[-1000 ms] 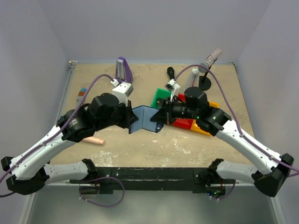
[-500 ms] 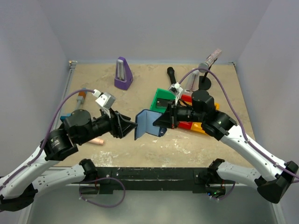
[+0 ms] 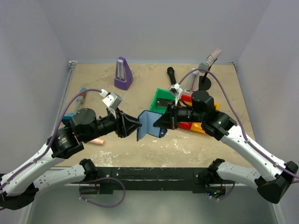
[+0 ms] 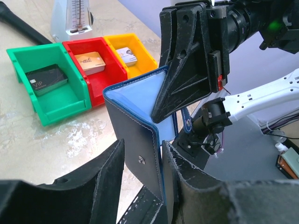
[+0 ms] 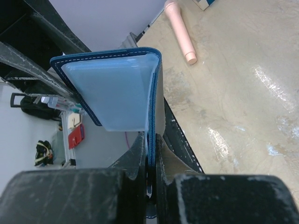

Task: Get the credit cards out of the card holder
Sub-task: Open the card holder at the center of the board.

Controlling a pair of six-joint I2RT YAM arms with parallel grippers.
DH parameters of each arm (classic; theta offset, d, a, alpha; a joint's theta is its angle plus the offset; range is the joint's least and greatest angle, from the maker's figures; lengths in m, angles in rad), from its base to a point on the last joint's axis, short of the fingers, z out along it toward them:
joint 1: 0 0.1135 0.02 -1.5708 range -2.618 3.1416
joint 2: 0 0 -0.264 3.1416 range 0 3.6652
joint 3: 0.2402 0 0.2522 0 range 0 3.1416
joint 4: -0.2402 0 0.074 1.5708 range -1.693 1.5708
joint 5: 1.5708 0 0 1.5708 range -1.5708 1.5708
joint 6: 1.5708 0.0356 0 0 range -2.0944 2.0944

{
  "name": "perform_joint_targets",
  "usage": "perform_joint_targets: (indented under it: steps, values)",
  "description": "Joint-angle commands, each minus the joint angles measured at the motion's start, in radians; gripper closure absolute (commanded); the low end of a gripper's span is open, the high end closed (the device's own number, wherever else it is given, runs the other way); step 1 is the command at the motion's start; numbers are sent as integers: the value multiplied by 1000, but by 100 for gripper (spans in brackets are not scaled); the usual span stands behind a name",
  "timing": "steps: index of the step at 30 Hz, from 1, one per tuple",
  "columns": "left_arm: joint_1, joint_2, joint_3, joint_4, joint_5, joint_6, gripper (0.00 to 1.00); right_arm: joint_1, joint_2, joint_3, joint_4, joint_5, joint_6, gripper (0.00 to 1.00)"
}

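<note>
Open card holder [image 3: 148,122] (pale blue inside), right gripper [image 5: 150,142] clamped on one flap, left gripper [image 4: 142,156] parted astride other

The mottled tan tabletop [image 3: 154,151] carried a purple pyramid metronome [image 3: 123,73], a green plastic bin [image 3: 160,100], a red plastic bin [image 3: 184,124], a yellow plastic bin [image 3: 201,129] and a pink cylinder [image 3: 96,141].

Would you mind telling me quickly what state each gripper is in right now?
Left gripper: open, fingers either side of the card holder flap.
Right gripper: shut on the card holder.
</note>
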Motion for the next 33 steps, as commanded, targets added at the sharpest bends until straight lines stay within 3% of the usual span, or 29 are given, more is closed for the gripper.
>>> perform_joint_targets:
  steps: [1, 8, 12, 17, 26, 33]
  values:
    - [3, -2, -8, 46, 7, 28, 62, -2, -24, 32, 36, -48, 2, 100]
    - [3, -45, -34, 53, 7, 45, 66, -2, -26, 29, 60, -93, 15, 100]
    - [3, -69, -43, 63, 37, 49, 56, -3, -21, 24, 76, -105, 22, 100]
    - [3, -80, -51, 65, 57, 59, 54, -2, -23, 23, 88, -110, 30, 100]
    - [3, -106, -79, 72, 70, 80, 67, -3, -21, 24, 91, -122, 30, 100]
    - [3, -132, -88, 79, 86, 86, 55, -11, -12, 21, 102, -134, 38, 100]
